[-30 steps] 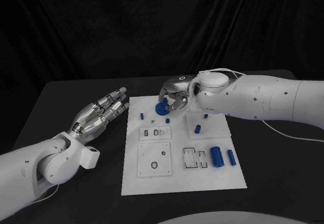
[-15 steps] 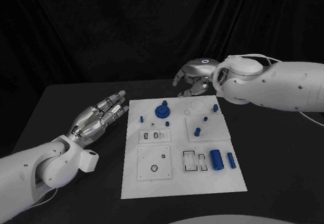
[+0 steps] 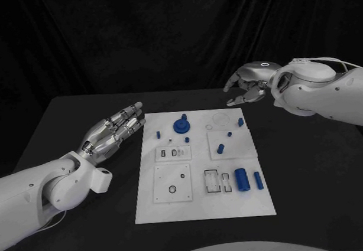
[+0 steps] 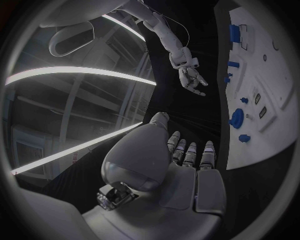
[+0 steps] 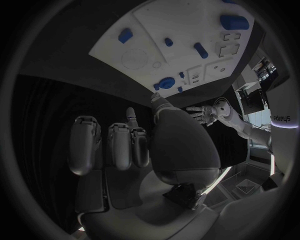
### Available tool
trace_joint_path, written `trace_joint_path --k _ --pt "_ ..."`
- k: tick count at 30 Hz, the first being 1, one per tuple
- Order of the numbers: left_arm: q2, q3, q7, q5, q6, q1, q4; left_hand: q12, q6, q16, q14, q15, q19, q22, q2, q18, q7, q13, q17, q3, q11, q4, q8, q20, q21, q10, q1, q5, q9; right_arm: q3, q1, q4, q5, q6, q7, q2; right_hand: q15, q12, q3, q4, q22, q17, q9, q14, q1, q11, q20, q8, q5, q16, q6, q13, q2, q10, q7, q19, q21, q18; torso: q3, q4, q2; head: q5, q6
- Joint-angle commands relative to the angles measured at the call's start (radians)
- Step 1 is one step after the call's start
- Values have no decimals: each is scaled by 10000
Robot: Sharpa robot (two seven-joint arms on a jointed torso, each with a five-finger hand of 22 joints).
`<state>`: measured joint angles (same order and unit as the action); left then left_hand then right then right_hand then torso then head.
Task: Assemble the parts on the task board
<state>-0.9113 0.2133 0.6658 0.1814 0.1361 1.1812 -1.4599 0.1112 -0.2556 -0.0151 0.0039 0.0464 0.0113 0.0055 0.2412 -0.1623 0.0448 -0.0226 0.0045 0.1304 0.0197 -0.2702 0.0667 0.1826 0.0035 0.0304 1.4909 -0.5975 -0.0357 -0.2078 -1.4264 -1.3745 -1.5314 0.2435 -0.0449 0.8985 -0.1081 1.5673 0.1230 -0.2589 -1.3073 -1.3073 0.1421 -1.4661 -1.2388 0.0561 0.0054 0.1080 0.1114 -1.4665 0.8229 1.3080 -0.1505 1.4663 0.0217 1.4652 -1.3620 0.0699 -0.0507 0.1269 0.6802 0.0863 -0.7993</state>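
Blue parts sit on the board (image 3: pixel 208 209) mid-counter: disc (image 3: pixel 181 125), two cylinders (image 3: pixel 242 177). Your right hand (image 3: pixel 248 86) hovers beyond the board's far right corner, fingers loosely curled, holding nothing; left hand (image 3: pixel 113 129) flat, empty. Descend squarely over one part.

Both arms are clad in smooth, rounded white shells, thick at the forearm and ending in a ball-shaped wrist housing. The left hand (image 3: pixel 112 129) and right hand (image 3: pixel 248 83) are silver metal with dark gaps between their finger segments. A thin white cable (image 3: pixel 326 61) loops over the right wrist.
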Motion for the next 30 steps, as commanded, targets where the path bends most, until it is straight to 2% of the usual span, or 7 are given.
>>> trace_joint_path --k 1,4,8,12,17,21,30 --pt "18 -9 82 -4 125 11 -2 -1 72 -28 7 92 3 10 3 -192 31 13 10 -39 24 7 2 46 46 -39 89 -60 1 0 86 -40 -535 -57 -352 164 -76 35 -23 -141 -1411 -1401 -17 -799 -225 39 -73 37 78 50 197 2628 -19 1045 16 109 -55 -152 -12 -7 -26 8 -50" --pt "41 -9 82 -4 138 10 4 -1 72 -28 7 92 3 10 3 -192 31 13 10 -39 24 7 2 46 46 -39 89 -60 1 0 172 -111 -692 -58 -379 344 -94 35 -44 -210 -1437 -1406 -23 -804 -364 51 -86 57 67 40 284 2628 -66 1045 0 127 -82 -159 6 -2 -14 46 -51" --pt "59 -9 78 -4 150 10 9 -1 72 -28 7 92 3 10 3 -192 31 13 10 -39 24 7 2 46 46 -39 89 -60 1 -1 326 -240 -792 -29 -423 551 -76 35 -76 -274 -1448 -1399 -14 -805 -469 6 -83 91 60 40 390 2628 -105 1045 81 132 -84 -163 26 8 -10 61 -56" --pt "66 -9 74 -4 158 9 19 -10 83 -32 8 102 3 10 -5 -192 26 15 11 -51 15 24 -1 50 46 -43 104 -78 3 -1 477 -285 -831 14 -463 671 -54 35 -68 -289 -1588 -1226 4 -787 -636 -33 -66 122 254 171 506 2628 -83 1045 123 239 -296 -219 13 -23 -4 12 -105" --pt "52 -8 73 -4 156 8 4 -5 85 -25 6 99 0 8 -6 -192 24 14 9 -57 15 31 -2 50 43 -43 111 -87 3 -1 636 -244 -850 79 -542 762 -50 35 -72 -289 -1592 -1198 0 -785 -666 -40 -65 108 269 191 493 2628 -90 1045 137 241 -298 -218 5 16 -11 3 -123" --pt "30 -8 72 -4 154 8 -10 -4 82 -24 6 96 -2 7 -7 -192 24 14 9 -63 16 39 -1 50 42 -44 117 -97 3 -3 745 -129 -858 257 -552 795 -43 35 -85 -290 -1591 -1178 -7 -783 -687 -52 -61 88 260 204 466 2628 -109 1045 162 239 -292 -217 1 -7 -13 -33 -137" --pt "-21 -8 72 -4 146 8 -42 -4 82 -24 6 96 -2 7 -7 -192 24 14 9 -63 16 39 -1 50 42 -44 117 -97 3 -4 942 30 -864 498 -466 731 -14 35 -111 -291 -1581 -1105 -13 -772 -745 -88 -44 68 219 259 451 2628 -153 1045 212 227 -263 -210 -7 7 -21 -49 -193"
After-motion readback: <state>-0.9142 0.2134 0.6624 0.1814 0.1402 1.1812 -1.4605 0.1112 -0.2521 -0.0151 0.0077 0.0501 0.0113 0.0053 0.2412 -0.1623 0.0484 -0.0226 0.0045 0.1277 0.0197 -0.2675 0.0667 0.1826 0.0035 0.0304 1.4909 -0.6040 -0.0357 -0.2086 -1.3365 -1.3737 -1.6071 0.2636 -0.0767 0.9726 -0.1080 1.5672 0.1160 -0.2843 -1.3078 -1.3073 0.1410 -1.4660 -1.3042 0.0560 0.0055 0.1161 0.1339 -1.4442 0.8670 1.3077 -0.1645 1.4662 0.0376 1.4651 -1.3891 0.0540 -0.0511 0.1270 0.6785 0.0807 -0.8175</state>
